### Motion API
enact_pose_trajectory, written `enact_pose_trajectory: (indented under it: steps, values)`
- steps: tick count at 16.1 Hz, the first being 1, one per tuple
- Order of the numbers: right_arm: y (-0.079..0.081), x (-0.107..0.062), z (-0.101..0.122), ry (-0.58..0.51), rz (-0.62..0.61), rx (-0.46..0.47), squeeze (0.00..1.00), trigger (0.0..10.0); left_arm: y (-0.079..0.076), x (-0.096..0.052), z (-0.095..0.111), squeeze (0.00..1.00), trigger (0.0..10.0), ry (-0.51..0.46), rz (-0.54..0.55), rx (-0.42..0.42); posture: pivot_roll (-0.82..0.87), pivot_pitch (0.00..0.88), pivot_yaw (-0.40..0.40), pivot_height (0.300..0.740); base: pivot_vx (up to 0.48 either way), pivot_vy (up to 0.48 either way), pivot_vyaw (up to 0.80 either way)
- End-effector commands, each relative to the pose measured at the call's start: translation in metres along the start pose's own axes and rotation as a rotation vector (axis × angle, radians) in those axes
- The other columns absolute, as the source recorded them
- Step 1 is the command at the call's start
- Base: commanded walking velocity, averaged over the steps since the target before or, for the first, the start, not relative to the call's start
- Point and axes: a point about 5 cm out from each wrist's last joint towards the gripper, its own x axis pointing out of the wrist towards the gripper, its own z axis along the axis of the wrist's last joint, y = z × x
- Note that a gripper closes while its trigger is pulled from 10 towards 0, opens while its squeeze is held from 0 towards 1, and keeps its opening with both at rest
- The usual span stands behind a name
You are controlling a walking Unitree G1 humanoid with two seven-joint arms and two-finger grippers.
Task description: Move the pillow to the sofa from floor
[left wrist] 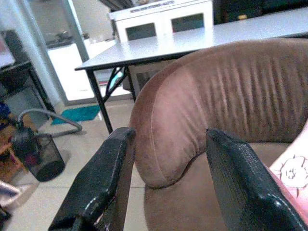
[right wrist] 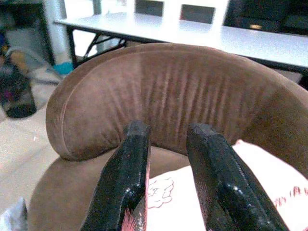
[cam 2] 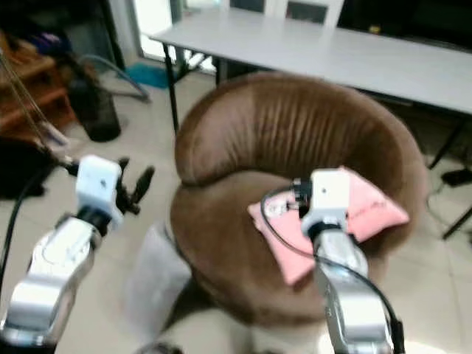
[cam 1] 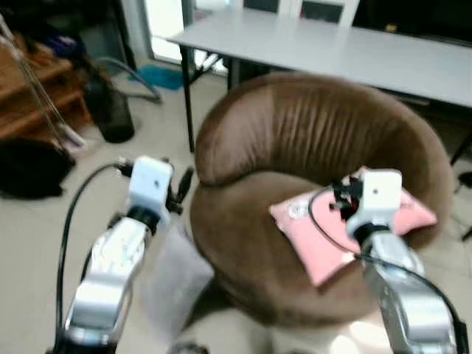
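Pink pillow (cam 1: 324, 228) with white print; ribbed brown sofa (cam 1: 295, 133); grey table (cam 1: 332, 44).

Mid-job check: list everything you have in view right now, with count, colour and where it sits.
pillows: two, one pink, lying on the seat of the sofa, one grey, on the floor at the sofa's front left
sofa: one, brown, round-backed, straight ahead
table: one, white top on black legs, behind the sofa
bin: one, dark, on the floor to the left
mat: one, teal, on the floor beyond the table leg
wooden furniture: brown, far left
cabinet: one, white, beyond the table
floor: pale tiles
left gripper: one, black fingers open, beside the sofa's left edge
right gripper: one, black fingers open, over the pillow
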Motion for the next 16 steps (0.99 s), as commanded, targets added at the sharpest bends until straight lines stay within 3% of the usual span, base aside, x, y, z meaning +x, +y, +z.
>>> enact_pose_trajectory:
  steps: [1,16]
  values:
    - [0.0031,-0.0012,0.0005,0.007,0.017,0.008,0.0,10.0,0.0036,0.002,0.0007,0.0,10.0,-0.007,0.015,0.016,-0.07,0.007,-0.019,0.74,0.0,0.394,0.0]
    - [0.0,-0.0053,-0.0041,0.048,0.008,0.026,0.0,10.0,0.0071,0.002,-0.0057,0.0,10.0,0.002,0.028,0.027,-0.07,0.013,-0.017,0.74,0.0,0.392,-0.74]
